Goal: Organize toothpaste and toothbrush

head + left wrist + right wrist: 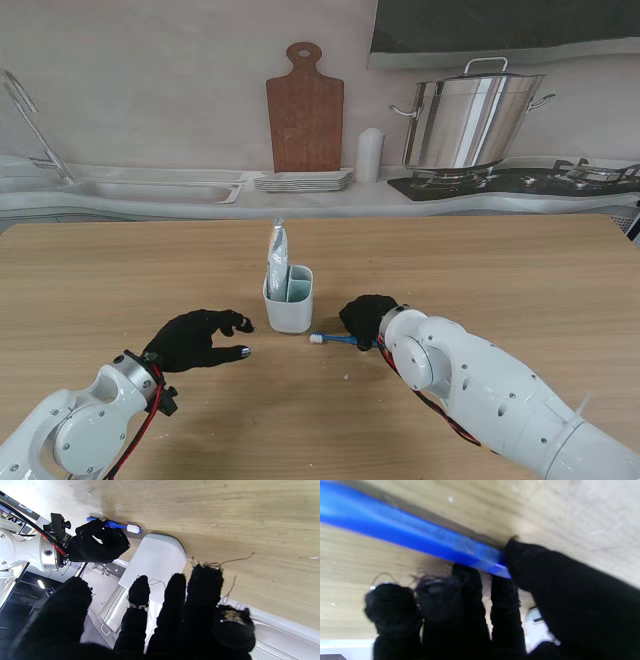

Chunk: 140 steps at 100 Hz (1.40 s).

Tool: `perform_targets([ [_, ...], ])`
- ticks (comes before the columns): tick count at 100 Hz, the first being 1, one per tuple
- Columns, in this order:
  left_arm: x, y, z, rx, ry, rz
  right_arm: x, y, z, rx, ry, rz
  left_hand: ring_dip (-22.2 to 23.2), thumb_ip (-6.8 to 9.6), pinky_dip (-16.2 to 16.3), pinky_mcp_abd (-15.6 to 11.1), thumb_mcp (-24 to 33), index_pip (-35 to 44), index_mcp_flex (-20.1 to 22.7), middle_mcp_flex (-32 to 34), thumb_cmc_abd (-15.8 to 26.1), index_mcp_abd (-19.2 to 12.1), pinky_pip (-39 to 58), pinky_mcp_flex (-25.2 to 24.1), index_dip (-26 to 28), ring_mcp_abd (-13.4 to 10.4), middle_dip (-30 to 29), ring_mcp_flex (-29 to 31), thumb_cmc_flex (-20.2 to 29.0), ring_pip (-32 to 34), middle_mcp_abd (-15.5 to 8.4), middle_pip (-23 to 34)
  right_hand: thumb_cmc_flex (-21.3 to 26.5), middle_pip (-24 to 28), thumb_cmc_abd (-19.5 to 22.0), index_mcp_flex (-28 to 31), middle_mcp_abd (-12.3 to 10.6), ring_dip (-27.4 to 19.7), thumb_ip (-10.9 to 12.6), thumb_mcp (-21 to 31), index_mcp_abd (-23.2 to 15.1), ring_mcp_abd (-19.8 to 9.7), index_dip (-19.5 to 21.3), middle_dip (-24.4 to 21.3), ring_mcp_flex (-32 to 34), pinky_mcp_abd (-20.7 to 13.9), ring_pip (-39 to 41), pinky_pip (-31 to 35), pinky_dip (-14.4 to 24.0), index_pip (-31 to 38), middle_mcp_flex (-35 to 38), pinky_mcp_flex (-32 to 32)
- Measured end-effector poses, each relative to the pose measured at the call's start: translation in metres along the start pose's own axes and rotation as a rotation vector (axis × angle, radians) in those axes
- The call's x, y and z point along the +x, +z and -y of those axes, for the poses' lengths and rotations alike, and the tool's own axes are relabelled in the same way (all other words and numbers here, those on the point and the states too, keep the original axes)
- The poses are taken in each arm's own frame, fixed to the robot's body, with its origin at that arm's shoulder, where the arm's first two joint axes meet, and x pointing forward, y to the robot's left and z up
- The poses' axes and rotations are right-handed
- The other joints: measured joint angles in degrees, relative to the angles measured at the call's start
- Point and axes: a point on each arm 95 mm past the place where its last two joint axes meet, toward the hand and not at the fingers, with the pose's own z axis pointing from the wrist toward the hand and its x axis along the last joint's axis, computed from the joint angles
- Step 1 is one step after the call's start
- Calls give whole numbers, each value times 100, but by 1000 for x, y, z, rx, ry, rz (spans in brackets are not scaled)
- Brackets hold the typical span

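- Wooden table [120,270] in front, kitchen counter behind it along the wall.
- White holder cup [288,298] upright near the table's middle, split into compartments; also seen in the left wrist view [155,560].
- Toothpaste tube [277,248] standing upright in the holder's left compartment, sticking up well past the rim.
- Blue toothbrush [335,339] lying flat on the table just right of the holder and slightly nearer to me, white bristle head [316,339] pointing toward the holder, head close to the holder's base but apart from it.
- Right hand [366,316] in a black glove, down on the toothbrush handle; fingers curled over it, thumb [545,567] pressed against the handle's end in the right wrist view, handle [407,537] lying against the table. Closed around the toothbrush, which rests on the wood and is not lifted.
- Same grasp visible from the left wrist view: right hand [97,542] covering the handle, brush [120,525] poking out toward the holder.
- Left hand [195,338] in a black glove, raised above the table left of the holder, apart from it; fingers [205,585] spread and lightly bent, holding nothing.
- On the counter: brown cutting board [305,105] leaning on the wall, stack of plates [303,181], steel pot [470,120] on the stove, sink [150,188] at left.
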Motion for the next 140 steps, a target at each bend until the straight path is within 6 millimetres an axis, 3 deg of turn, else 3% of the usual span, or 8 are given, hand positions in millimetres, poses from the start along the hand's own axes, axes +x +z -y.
perform_targets([
  [14, 0, 0, -1, -2, 0, 1, -9, -5, 0, 23, -32, 22, 0, 0, 0, 0, 0, 1, 0, 0, 0, 1, 0, 0, 0, 0, 0, 0, 0, -8, 0, 0, 2, 2, -65, 0, 0, -1, 324, 3, 0, -37, 70, 24, -16, -14, 61, 4, 5, 61, -59, 0],
  [24, 0, 0, -1, -3, -1, 0, -15, -8, 1, 25, -29, 31, 0, 0, 0, 0, 0, 1, 0, 0, 0, 2, 0, -1, 0, 0, 0, 0, 1, -9, 0, 0, 2, 3, -70, 0, 0, -22, 325, 3, 0, -40, 104, 54, -23, -15, 47, 5, 6, 62, -67, -29],
  [38, 0, 0, -2, -4, -3, 0, -17, -8, 2, -21, -32, 29, 0, 0, 0, 0, 0, 1, 1, 0, 0, 2, 0, -2, -1, 0, 0, 0, 1, -10, 0, 0, 2, -275, -188, 73, -1, -71, -664, 102, 158, -40, -406, -340, -23, -8, -488, -28, 2, -20, -68, -136],
  [51, 0, 0, -2, -5, -3, 0, -15, -5, 3, -16, -21, 17, 0, 0, 0, 1, 0, 2, 1, 0, 0, 2, 0, -2, -1, 1, 0, 0, 1, -10, 0, 0, 79, -322, -227, 97, 5, -72, -647, 228, 463, -40, -407, -402, -25, 51, -605, -73, -5, 57, -76, -144],
  [68, -1, -1, -2, -6, -2, 2, -15, 0, 0, 0, -9, 4, 0, 0, 0, 1, 0, 2, 1, 0, 0, 3, 0, -2, -1, 2, 0, 0, 1, -10, 0, 0, 129, -132, -505, 153, 5, -56, -650, 236, 71, -44, -236, -103, -25, 56, -241, -73, 0, 14, -90, -72],
  [89, -1, -1, -3, -12, -4, 3, -15, 3, -1, 42, -1, -11, 0, 0, 0, 1, 0, 2, 1, 0, 0, 3, 0, -3, -1, 2, 0, 0, 1, -10, 0, 0, 129, 305, -523, -163, -120, 141, 128, 251, -6, -250, 741, 841, -31, 33, 579, 9, 166, 32, -267, -295],
  [105, 0, -1, -3, -12, -5, 1, -15, 3, 1, 54, 30, -19, 0, 0, 0, 2, 0, 2, 1, 0, 0, 3, 0, -3, -2, 2, 0, 0, 1, -10, 0, 0, 126, 436, -662, -174, -121, 422, 918, 244, 18, -260, 1148, 1144, -35, -8, 1033, 182, 445, 37, -331, -286],
  [140, -1, -1, -3, -15, -6, 2, -17, 1, 4, 32, 66, -12, 0, 0, 0, 2, 0, 3, 1, 0, 0, 3, 0, -3, -2, 2, 0, 0, 1, -10, 0, 0, 124, 532, -732, -232, -124, 497, 1231, 190, 70, -270, 1457, 1390, -37, -75, 1233, 202, 717, 98, -347, -251],
])
